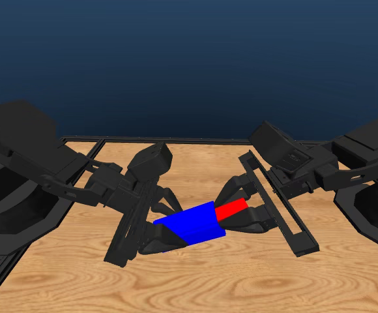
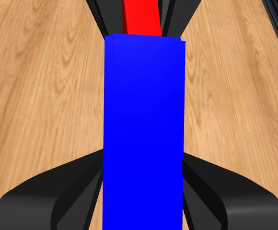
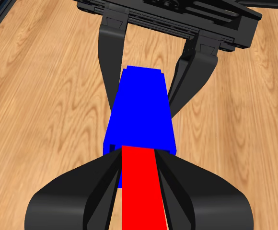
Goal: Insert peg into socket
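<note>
While the left gripper [image 1: 159, 236] clamps the socket [image 1: 190, 223], the right gripper [image 3: 138, 184] grips the peg [image 3: 141, 187] (entering it).

Both black arms reach in from opposite sides and meet low over the middle of the bench. The left arm slopes down from nine o'clock; its left gripper [image 1: 166, 236] has both jaws clamped against the long sides of the socket [image 1: 190, 223], pointing toward three o'clock. The right arm comes down from three o'clock; its right gripper [image 1: 246, 210] has both jaws pressed on the peg [image 1: 231, 209], pointing toward nine o'clock. The two grippers face each other, tilted, close together.
</note>
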Available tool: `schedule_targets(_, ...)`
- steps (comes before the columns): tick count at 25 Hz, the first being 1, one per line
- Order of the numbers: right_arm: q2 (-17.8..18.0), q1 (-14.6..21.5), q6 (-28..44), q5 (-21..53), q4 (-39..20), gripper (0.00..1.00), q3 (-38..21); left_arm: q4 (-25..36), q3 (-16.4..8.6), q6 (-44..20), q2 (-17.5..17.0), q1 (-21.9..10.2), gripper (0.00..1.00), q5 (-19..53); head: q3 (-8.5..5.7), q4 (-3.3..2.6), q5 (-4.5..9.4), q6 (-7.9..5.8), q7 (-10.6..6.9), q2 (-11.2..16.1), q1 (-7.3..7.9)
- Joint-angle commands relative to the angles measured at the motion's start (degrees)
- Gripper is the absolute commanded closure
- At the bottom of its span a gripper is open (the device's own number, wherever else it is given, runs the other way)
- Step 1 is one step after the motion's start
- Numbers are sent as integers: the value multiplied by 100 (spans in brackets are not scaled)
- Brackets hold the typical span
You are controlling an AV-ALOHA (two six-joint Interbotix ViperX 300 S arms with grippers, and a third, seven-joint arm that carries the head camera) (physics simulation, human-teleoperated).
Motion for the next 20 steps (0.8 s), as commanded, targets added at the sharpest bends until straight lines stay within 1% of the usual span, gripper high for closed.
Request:
schedule_targets(1, 139, 191, 988, 1021, -957, 100, -940, 252, -420, -359, -65, 118, 100, 504, -49, 6, -36, -17, 7, -76, 34)
schedule_targets(2, 210, 189, 1234, 1254, -1036, 100, -947, 217, -292, -336, -21, 110, 100, 538, -52, 5, -24, -24, 4, -76, 40)
schedule_targets(3, 270, 283, 1483, 1540, -1256, 100, -969, 258, -379, -421, -113, 134, 100, 559, -53, 6, -20, -25, 3, -75, 43)
schedule_targets(4, 173, 208, 1792, 1611, -1385, 0, -1017, 251, -379, -424, -115, 81, 100, 690, -58, 6, -19, -24, -5, -69, 45)
schedule_targets(5, 267, 227, 2124, 1856, -1636, 0, -966, 377, -330, -517, -166, 74, 100, 686, -61, 6, -16, -25, -4, -68, 46)
schedule_targets(6, 196, 226, 2342, 1958, -1669, 0, -915, 325, -295, -585, -195, 180, 100, 764, -65, 9, -13, -14, 5, -64, 47)
schedule_targets(7, 168, 222, 2551, 1970, -1758, 0, -821, 493, -237, -769, -227, 196, 100, 921, -79, 11, -15, -4, 18, -50, 45)
schedule_targets(9, 48, 194, 2939, 1969, -1861, 0, -618, 470, -200, -858, -301, 185, 100, 1019, -89, 12, -9, 14, 61, -36, 22)
schedule_targets(10, 30, 178, 3099, 1948, -1893, 0, -465, 653, -184, -1095, -251, 185, 100, 1242, -97, 13, 0, 31, 81, -29, 4)
schedule_targets(11, -6, 178, 3253, 1931, -1928, 0, -340, 759, -246, -1251, -324, 187, 100, 1307, -106, 11, 3, 44, 102, -20, -20)
schedule_targets(12, -59, 188, 3397, 1954, -2009, 0, -296, 836, -218, -1364, -342, 219, 100, 1437, -110, 12, 8, 59, 105, -16, -32)
schedule_targets(13, -143, 193, 3523, 1962, -2064, 0, -242, 961, -247, -1506, -328, 176, 100, 1548, -118, 11, 4, 77, 115, -8, -58)
schedule_targets(14, -174, 188, 3693, 2006, -2171, 0, -101, 1075, -246, -1655, -358, 208, 100, 1730, -125, 8, -2, 91, 123, 0, -85)
schedule_targets(16, -345, 180, 3867, 2003, -2255, 0, 75, 1243, -337, -1862, -373, 170, 100, 1830, -142, 6, -11, 123, 140, 22, -131)
schedule_targets(17, -433, 185, 3991, 2047, -2333, 0, 110, 1338, -265, -1978, -318, 168, 100, 1908, -148, 4, -15, 126, 145, 28, -144)
schedule_targets(18, -539, 181, 4077, 2005, -2362, 0, 235, 1402, -337, -2077, -364, 168, 100, 1939, -155, 1, -21, 132, 151, 36, -165)
schedule_targets(19, -664, 167, 4193, 2053, -2443, 0, 315, 1474, -290, -2196, -313, 112, 100, 1965, -163, -1, -28, 141, 155, 45, -183)
schedule_targets(20, -739, 116, 4297, 1981, -2482, 0, 399, 1537, -366, -2278, -356, 185, 100, 2035, -168, -4, -30, 145, 155, 50, -204)
